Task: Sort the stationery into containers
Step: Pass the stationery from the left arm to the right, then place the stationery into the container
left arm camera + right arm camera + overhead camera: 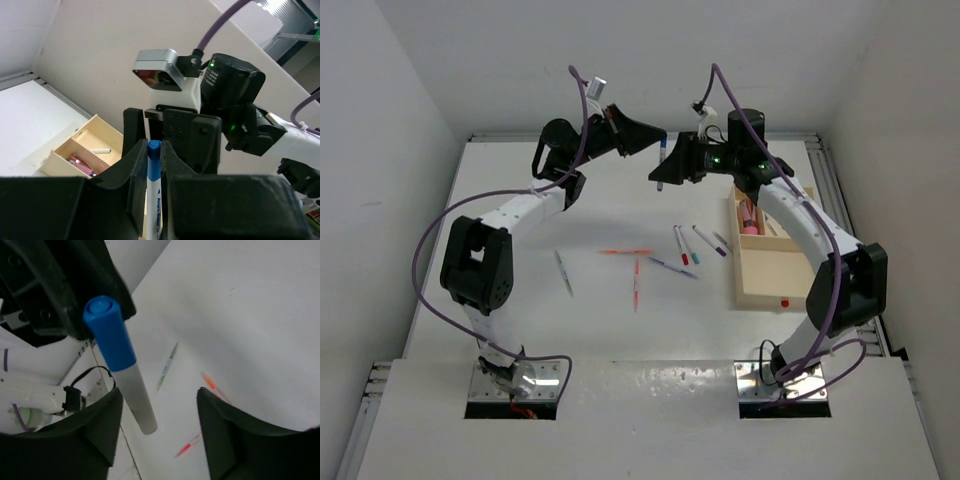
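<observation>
Handover above the table: blue-capped marker (661,165) offered left of the tray (760,300).
Loose pens (636,280) lie left of the tray; beyond them, the left gripper (152,165) clamps the marker's capped end, seemingly so the right gripper (160,410), fingers spread, can take its body.

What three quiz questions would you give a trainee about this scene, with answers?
1. True or false: the right gripper is shut on the marker.
2. The marker's cap is: A red, B blue, C purple.
3. Fill in: the pink block lies in the ____.
Key: 1 false, it is open beside the marker, which the left gripper holds; 2 B; 3 tray.
</observation>
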### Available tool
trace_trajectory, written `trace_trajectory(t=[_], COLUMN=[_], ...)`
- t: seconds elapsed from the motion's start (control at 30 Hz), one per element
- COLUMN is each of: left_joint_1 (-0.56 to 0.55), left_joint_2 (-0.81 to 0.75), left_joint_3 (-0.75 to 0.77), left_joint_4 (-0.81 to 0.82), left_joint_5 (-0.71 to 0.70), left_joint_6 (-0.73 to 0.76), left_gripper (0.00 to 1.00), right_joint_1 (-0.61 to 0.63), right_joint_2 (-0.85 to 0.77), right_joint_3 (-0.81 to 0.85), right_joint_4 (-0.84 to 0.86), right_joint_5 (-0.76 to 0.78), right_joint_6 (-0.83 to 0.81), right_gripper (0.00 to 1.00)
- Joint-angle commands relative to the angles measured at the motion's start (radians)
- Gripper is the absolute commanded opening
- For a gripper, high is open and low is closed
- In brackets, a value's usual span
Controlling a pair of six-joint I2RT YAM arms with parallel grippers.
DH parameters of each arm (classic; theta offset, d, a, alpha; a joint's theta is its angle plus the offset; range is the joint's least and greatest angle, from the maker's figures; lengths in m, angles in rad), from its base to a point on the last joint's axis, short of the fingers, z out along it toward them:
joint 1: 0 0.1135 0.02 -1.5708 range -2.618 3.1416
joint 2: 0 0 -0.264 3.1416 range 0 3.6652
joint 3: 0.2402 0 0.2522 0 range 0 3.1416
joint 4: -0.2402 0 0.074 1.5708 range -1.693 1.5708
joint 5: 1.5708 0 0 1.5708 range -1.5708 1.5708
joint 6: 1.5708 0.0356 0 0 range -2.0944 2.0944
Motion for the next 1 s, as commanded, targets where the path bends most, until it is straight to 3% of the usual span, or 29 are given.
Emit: trace_trajectory(t=[0.0, 0.03, 0.13, 0.17, 0.2, 0.23, 0.27, 0.3, 0.43, 0.53, 0.6, 0.63, 0.73, 0.97], left_joint_1=[-0.011, -0.012, -0.008, -0.003, 0.012, 0.018, 0.037, 0.049, 0.075, 0.032, -0.023, -0.052, -0.087, -0.106], left_joint_2=[-0.062, -0.062, -0.063, -0.066, -0.065, -0.066, -0.065, -0.062, -0.051, -0.078, -0.091, -0.095, -0.086, -0.063], left_joint_3=[-0.015, -0.019, -0.018, -0.012, 0.002, 0.040, 0.065, 0.085, 0.183, 0.189, 0.164, 0.151, 0.137, 0.133], left_joint_4=[0.119, 0.120, 0.098, 0.031, -0.017, -0.074, -0.225, -0.293, -0.746, -0.962, -1.002, -1.015, -1.036, -1.033], left_joint_5=[-0.002, 0.000, 0.001, -0.003, -0.005, -0.005, -0.011, -0.017, -0.092, -0.311, -0.477, -0.578, -0.643, -0.655], left_joint_6=[-0.070, -0.073, -0.056, -0.041, -0.015, 0.058, 0.107, 0.165, 0.546, 0.785, 0.911, 0.928, 0.987, 0.953], left_gripper=[0.00, 0.00, 0.02, 0.32, 0.49, 0.60, 0.89, 0.98, 1.00, 1.00, 1.00, 1.00, 1.00, 1.00], right_joint_1=[0.018, 0.016, 0.001, -0.019, -0.034, -0.071, -0.095, -0.118, -0.293, -0.425, -0.467, -0.502, -0.542, -0.565], right_joint_2=[0.018, 0.020, 0.006, -0.002, -0.028, -0.040, -0.049, -0.068, -0.066, -0.019, 0.016, 0.047, 0.120, 0.270], right_joint_3=[0.053, 0.054, 0.048, 0.032, 0.022, 0.018, 0.018, 0.024, 0.077, 0.125, 0.139, 0.131, 0.117, 0.148], right_joint_4=[0.081, 0.098, 0.101, 0.096, 0.084, 0.060, -0.012, -0.066, -0.360, -0.540, -0.629, -0.646, -0.651, -0.657], right_joint_5=[0.045, 0.044, 0.044, 0.042, 0.042, 0.050, 0.051, 0.053, 0.163, 0.200, 0.251, 0.293, 0.341, 0.476], right_joint_6=[0.019, 0.024, 0.022, 0.022, 0.007, -0.011, -0.033, -0.111, -0.339, -0.468, -0.554, -0.568, -0.622, -0.628], right_gripper=[0.56, 0.40, 0.08, 0.04, 0.01, 0.00, 0.00, 0.00, 0.00, 0.00, 0.00, 0.00, 0.00, 0.00])
